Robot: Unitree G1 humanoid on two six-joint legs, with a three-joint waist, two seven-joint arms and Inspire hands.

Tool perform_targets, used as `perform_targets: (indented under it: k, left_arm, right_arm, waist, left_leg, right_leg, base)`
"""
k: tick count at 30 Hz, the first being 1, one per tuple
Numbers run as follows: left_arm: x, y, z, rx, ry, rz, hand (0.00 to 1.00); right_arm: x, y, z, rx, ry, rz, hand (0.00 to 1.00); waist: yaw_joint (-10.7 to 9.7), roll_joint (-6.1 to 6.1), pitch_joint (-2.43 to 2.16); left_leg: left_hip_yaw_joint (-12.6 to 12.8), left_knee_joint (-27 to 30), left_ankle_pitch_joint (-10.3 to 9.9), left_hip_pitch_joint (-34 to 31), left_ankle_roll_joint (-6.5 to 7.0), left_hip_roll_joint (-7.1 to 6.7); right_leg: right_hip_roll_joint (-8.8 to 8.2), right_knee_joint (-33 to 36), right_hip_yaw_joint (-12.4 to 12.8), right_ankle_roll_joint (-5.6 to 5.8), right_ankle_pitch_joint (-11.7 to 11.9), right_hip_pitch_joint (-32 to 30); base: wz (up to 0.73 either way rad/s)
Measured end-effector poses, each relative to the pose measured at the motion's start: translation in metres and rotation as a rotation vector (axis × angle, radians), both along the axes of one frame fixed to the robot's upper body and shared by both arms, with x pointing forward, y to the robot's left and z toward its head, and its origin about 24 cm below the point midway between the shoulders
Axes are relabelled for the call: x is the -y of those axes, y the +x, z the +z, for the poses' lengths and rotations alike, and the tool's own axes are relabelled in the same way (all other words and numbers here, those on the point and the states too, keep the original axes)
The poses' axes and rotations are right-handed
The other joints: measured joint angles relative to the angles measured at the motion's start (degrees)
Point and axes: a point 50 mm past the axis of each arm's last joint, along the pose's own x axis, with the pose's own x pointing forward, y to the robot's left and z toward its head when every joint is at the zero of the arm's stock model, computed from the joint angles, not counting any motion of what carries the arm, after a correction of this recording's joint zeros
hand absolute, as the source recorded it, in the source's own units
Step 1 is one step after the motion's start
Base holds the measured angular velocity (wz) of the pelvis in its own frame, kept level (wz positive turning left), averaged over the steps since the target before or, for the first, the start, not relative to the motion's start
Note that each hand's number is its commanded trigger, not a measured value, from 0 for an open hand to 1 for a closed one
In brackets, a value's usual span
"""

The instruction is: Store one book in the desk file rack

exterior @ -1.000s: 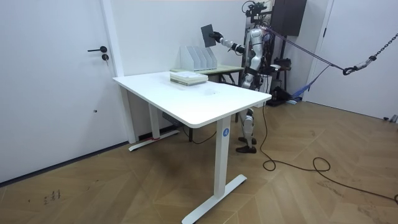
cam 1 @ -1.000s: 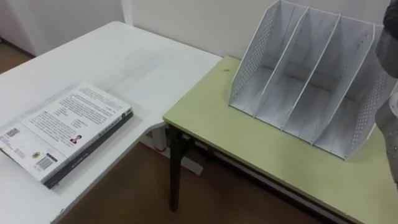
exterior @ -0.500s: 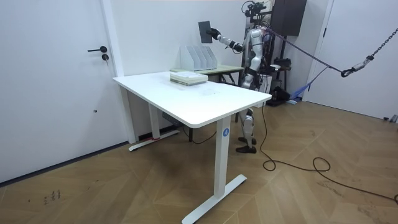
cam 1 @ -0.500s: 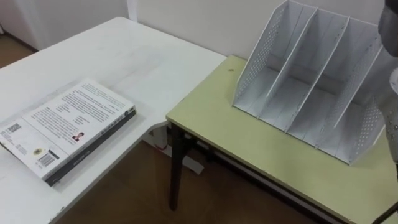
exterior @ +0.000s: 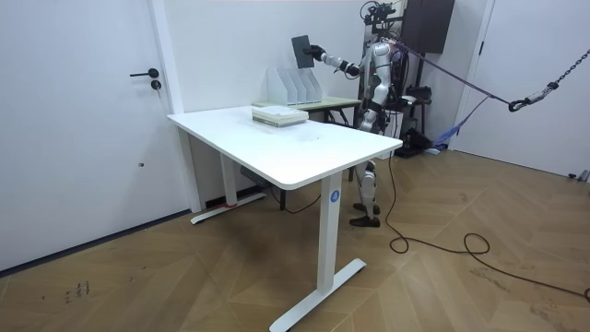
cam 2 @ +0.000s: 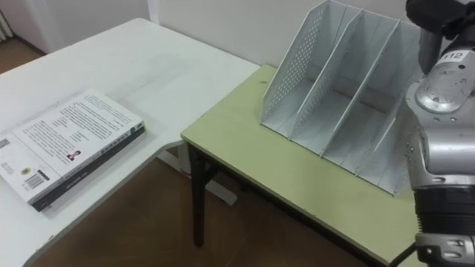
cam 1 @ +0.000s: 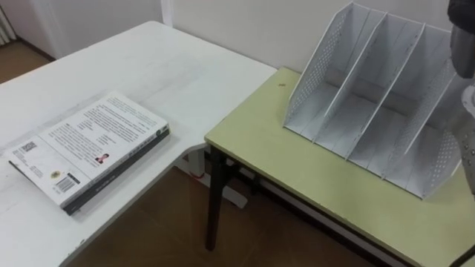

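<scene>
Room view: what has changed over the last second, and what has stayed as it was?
The right hand, shut on the dark book, has carried it a little toward the room view's left, above the file rack. The stack of books on the white table, the rack and where the robot stands are unchanged.

rack (cam 1: 369, 104) right (on desk (cam 1: 297, 172)), books (cam 1: 87, 150) left

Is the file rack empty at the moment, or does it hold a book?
Empty: the visible slots of the file rack show only bare white floors and dividers.
</scene>
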Motion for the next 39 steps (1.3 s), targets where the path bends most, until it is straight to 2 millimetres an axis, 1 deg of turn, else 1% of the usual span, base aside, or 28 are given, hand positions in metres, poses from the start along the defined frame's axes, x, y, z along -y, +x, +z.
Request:
perform_targets:
  k: [6, 12, 13, 14, 19, 24, 26, 30, 32, 39]
  left_arm:
    - [-0.001, 0.0, 0.0, -0.001, 0.004, 0.001, 0.0]
    - [-0.003, 0.0, 0.001, -0.012, 0.004, 0.009, 0.0]
    - [-0.004, 0.0, 0.001, -0.011, 0.007, 0.007, 0.0]
    - [-0.005, 0.0, 0.001, -0.011, 0.008, 0.006, 0.0]
    - [-0.01, 0.0, 0.003, -0.018, 0.017, -0.002, 0.0]
    - [-0.013, -0.001, 0.004, -0.031, 0.021, 0.006, 0.0]
    - [-0.013, -0.001, 0.004, -0.033, 0.021, 0.007, 0.0]
    - [-0.014, -0.001, 0.004, -0.037, 0.028, 0.015, 0.0]
    - [-0.015, -0.001, 0.004, -0.038, 0.032, 0.02, 0.0]
    - [-0.017, -0.001, 0.004, -0.039, 0.048, 0.033, 0.0]
  right_arm:
    - [0.008, 0.003, -0.008, -0.048, 0.038, 0.017, 1.0]
    - [0.013, 0.006, -0.017, -0.101, 0.059, 0.008, 1.0]
    - [0.014, 0.008, -0.02, -0.112, 0.08, 0.017, 0.59]
    - [0.014, 0.008, -0.021, -0.116, 0.093, 0.025, 0.0]
    - [0.019, 0.015, -0.035, -0.171, 0.201, 0.055, 0.0]
    - [0.021, 0.021, -0.035, -0.183, 0.282, 0.086, 0.0]
    - [0.021, 0.021, -0.036, -0.185, 0.29, 0.094, 0.0]
    - [0.026, 0.02, -0.044, -0.212, 0.329, 0.099, 0.0]
    - [0.027, 0.02, -0.044, -0.211, 0.333, 0.099, 0.0]
    - [0.029, 0.02, -0.043, -0.207, 0.345, 0.098, 0.0]
  waist:
    - [0.04, 0.06, -0.04]
    - [0.09, 0.38, -0.21]
    - [0.07, 0.37, -0.21]
    - [0.04, 0.38, -0.22]
    - [-0.08, 0.49, -0.27]
    - [-0.2, 0.51, -0.29]
    - [-0.12, 0.5, -0.29]
    - [0.08, 0.28, -0.17]
    - [0.04, 0.26, -0.15]
    - [-0.03, -0.2, 0.12]
  left_leg:
    - [-0.13, 0.09, 0.0, -0.34, 0.0, 0.02]
    - [-0.16, 0.3, 0.0, -0.43, -0.01, 0.02]
    - [-0.17, 0.37, 0.0, -0.45, 0.0, 0.04]
    - [-0.18, 0.38, 0.0, -0.49, -0.01, 0.05]
    - [-0.43, 0.51, 0.0, -0.64, -0.01, 0.08]
    - [-0.74, 0.64, 0.0, -0.87, -0.01, 0.04]
    - [-0.9, 0.71, 0.01, -0.92, 0.0, 0.01]
    - [-1.22, 0.8, 0.01, -0.92, 0.0, -0.03]
    - [-1.22, 0.87, 0.01, -0.91, 0.01, -0.03]
    - [-1.23, 1.32, 0.01, -0.9, 0.02, 0.0]
  right_leg:
    - [-0.03, -0.09, -0.39, 0.0, 0.0, -0.12]
    - [-0.04, -0.09, -0.41, 0.0, 0.0, -0.12]
    - [-0.02, -0.09, -0.46, -0.01, 0.0, -0.07]
    - [-0.02, -0.09, -0.48, -0.01, 0.01, -0.08]
    - [-0.2, -0.01, -0.68, -0.08, 0.05, -0.04]
    - [-0.21, 0.0, -1.21, -0.08, 0.05, 0.0]
    - [-0.25, 0.0, -1.59, -0.08, 0.05, 0.03]
    - [-0.54, 0.0, -2.17, -0.08, 0.04, 0.18]
    - [-0.56, 0.0, -2.18, -0.08, 0.04, 0.2]
    - [-0.64, 0.24, -2.32, -0.08, 0.05, 0.37]
  base:
    - [0.0]
    - [0.0]
    - [0.0]
    - [0.0]
    - [0.01]
    - [0.04]
    - [0.06]
    - [0.02]
    - [0.0]
    - [0.0]
